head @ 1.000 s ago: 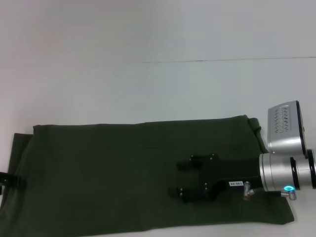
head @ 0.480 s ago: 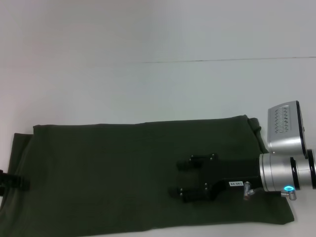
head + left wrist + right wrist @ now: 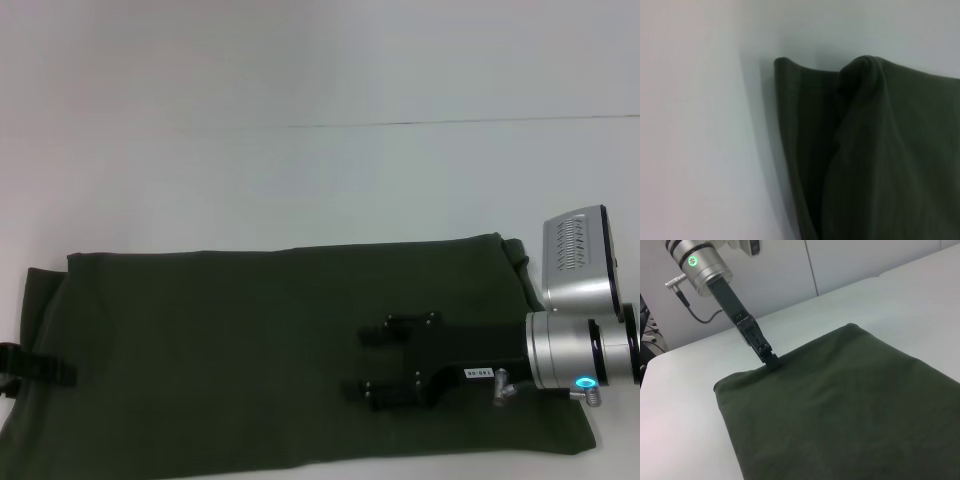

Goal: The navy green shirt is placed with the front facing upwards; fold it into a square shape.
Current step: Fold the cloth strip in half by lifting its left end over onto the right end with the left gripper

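With the left gripper (image 3: 40, 368) at its end and the right gripper (image 3: 385, 360) spread open, empty, above, the limp shirt (image 3: 250, 350) likely needs edge pinches; left's grip unclear.

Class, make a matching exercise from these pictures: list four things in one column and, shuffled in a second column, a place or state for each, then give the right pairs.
Things:
1. navy green shirt
2. left gripper
3. right gripper
4. table

Places or states:
A. pale surface lying under everything
B. above the middle-right part of the cloth, fingers spread apart
C. at the cloth's left edge, reaching in from the side
D. folded into a long band, no lettering showing

Pairs: 1-D, 2-C, 3-B, 4-A
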Controlling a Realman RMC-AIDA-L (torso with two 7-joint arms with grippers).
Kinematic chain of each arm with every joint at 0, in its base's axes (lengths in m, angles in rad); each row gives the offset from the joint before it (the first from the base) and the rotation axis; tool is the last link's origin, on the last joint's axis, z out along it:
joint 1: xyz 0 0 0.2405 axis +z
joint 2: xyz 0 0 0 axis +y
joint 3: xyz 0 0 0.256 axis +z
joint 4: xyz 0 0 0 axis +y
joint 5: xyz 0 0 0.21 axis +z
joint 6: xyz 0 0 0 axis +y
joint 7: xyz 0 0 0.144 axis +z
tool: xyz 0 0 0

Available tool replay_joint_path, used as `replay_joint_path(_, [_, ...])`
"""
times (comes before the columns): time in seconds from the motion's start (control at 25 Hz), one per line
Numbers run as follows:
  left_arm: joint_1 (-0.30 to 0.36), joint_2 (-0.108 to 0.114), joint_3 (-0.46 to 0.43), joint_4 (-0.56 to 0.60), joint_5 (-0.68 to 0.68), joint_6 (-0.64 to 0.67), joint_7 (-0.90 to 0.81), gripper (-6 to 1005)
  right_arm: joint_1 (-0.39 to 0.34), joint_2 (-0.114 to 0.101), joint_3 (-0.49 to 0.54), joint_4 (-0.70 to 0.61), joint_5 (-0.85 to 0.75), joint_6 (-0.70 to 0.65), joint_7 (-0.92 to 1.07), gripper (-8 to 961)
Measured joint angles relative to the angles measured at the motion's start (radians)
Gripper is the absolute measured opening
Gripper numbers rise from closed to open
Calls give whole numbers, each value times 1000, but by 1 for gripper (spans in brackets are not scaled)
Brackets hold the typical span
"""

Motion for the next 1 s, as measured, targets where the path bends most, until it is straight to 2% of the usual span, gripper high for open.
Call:
replay_joint_path(0.68, [-7,1,-1,-12,-7,2,2,816,0,0,0,0,0,0,0,835])
replay_joint_path(0.8, [-7,1,3,-12,-10,2,5,638,1,0,0,0,0,0,0,836])
replay_joint_path(1.0, [-9,1,8,-11,-11,3,6,502,1,0,0,0,0,0,0,836])
